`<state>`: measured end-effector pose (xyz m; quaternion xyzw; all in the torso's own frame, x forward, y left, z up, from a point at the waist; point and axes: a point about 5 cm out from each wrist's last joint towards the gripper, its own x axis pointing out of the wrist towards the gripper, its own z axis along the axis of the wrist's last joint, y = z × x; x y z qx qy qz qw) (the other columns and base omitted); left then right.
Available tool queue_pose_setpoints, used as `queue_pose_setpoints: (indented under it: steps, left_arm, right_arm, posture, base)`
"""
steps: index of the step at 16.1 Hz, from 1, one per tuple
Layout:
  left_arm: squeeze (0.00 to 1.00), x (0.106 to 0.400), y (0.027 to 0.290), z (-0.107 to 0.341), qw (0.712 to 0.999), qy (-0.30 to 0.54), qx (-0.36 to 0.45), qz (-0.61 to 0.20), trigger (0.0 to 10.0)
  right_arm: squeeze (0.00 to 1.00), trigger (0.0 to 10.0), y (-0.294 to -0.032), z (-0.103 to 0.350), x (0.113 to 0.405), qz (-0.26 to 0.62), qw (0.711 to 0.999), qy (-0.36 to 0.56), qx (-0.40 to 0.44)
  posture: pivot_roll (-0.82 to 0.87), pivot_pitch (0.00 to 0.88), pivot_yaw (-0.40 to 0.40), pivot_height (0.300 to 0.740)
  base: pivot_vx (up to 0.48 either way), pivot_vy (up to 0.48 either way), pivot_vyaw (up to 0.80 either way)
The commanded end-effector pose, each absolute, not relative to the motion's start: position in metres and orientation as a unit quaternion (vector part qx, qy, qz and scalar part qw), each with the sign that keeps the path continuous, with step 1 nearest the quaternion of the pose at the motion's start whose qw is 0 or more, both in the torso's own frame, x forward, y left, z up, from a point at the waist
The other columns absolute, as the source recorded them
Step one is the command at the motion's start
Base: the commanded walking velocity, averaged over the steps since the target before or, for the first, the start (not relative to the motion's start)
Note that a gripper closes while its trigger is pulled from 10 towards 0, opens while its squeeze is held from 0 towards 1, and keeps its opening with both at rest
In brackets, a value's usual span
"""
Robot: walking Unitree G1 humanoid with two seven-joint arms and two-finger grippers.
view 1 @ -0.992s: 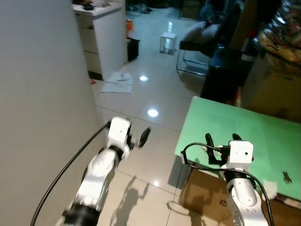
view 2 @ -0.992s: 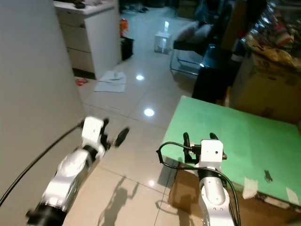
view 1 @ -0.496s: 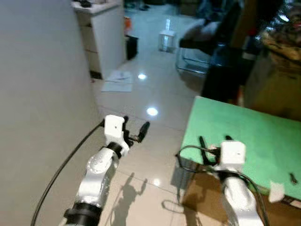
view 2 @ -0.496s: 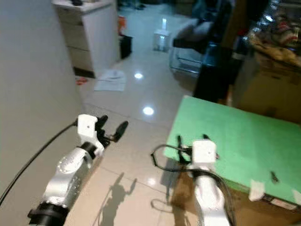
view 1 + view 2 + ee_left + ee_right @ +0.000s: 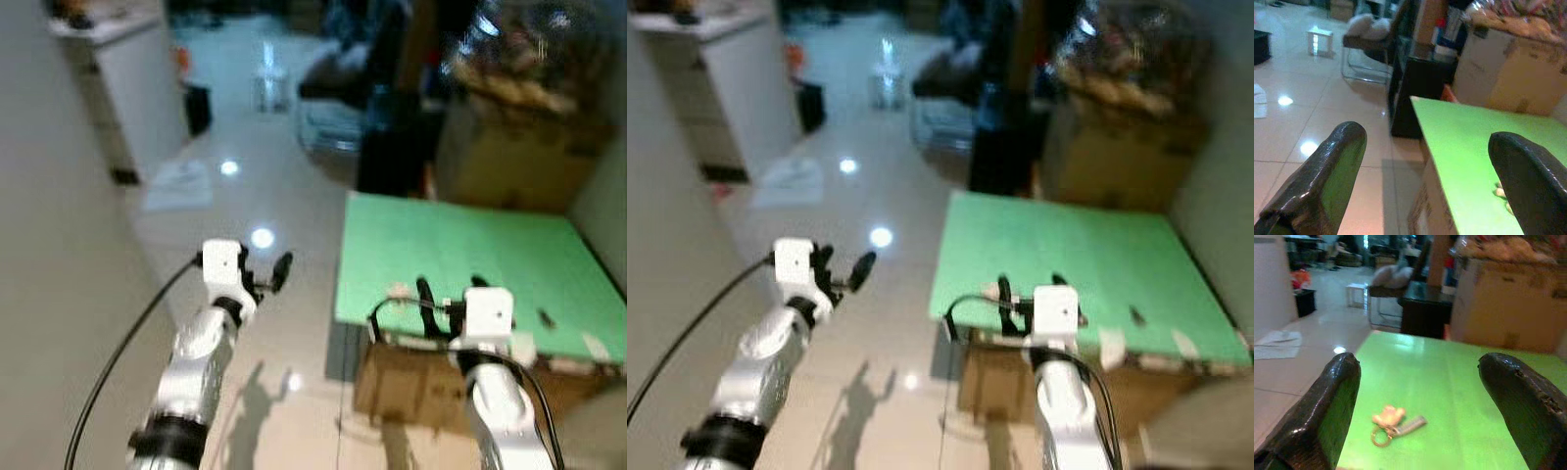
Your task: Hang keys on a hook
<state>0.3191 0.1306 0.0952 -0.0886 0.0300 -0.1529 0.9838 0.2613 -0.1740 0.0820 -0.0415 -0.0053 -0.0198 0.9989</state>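
A set of keys [image 5: 1393,423] with a pale pink charm lies near the front-left corner of the green table [image 5: 470,250]; in the left eye view the keys [image 5: 399,291] are a small pale spot. My right gripper [image 5: 451,287] hovers open over that corner, the keys just left of its fingers. In the right wrist view the right gripper [image 5: 1420,362] frames the keys, which lie apart from both fingers. My left gripper [image 5: 266,269] is open above the shiny floor, left of the table, holding nothing. Through the left gripper [image 5: 1425,134] the table's left edge shows.
A cardboard box [image 5: 411,392] sits under the table. A small dark item [image 5: 544,316] lies on the table's right part. A wall and white cabinet [image 5: 108,69] are on my left, papers [image 5: 181,181] on the floor, a black cabinet [image 5: 392,147] and stacked boxes [image 5: 509,147] behind.
The whole picture has swung, so the camera has turned right and the table now sits nearer the middle. Both arms keep about the same pose, still open.
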Motion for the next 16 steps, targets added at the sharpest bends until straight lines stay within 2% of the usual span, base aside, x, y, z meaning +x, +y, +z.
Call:
queue_pose_setpoints:
  steps: [1,3,9,11,14,16]
  left_arm:
    - [0.0,0.318,0.116,0.096,0.98,0.028,-0.077,-0.18,10.0]
    - [0.0,0.317,0.105,0.097,0.977,0.019,-0.043,-0.207,10.0]
    - [0.0,0.322,0.107,0.099,0.981,0.016,-0.034,-0.188,10.0]
    - [0.0,0.322,0.106,0.099,0.983,0.013,-0.002,-0.184,10.0]
    - [0.0,0.327,0.111,0.099,0.987,0.016,-0.011,-0.157,10.0]
    - [0.0,0.328,0.11,0.1,0.987,0.014,-0.007,-0.158,10.0]
  right_arm:
    - [0.0,10.0,-0.181,0.081,0.259,-0.032,0.999,-0.003,-0.042]
    - [0.0,10.0,-0.183,0.079,0.257,-0.036,0.998,0.0,-0.045]
    - [0.0,10.0,-0.183,0.078,0.257,-0.027,0.999,-0.009,-0.042]
    - [0.0,10.0,-0.179,0.08,0.259,-0.022,0.999,-0.013,-0.048]
    - [0.0,10.0,-0.175,0.081,0.261,-0.01,0.998,-0.016,-0.055]
    - [0.0,10.0,-0.177,0.077,0.262,-0.009,0.999,-0.008,-0.052]
  posture:
    - [-0.23,0.0,0.041,0.74]
    - [-0.23,0.0,0.042,0.74]
    - [-0.23,0.0,0.042,0.74]
    - [-0.22,0.0,0.043,0.74]
    - [-0.22,0.0,0.041,0.74]
    - [-0.22,0.0,0.041,0.74]
  base:
    - [0.0,0.0,-0.78]
    - [0.0,0.0,-0.78]
    - [0.0,0.0,-0.78]
    - [0.129,0.0,0.0]
    - [0.335,-0.334,0.0]
    - [0.444,0.0,0.0]
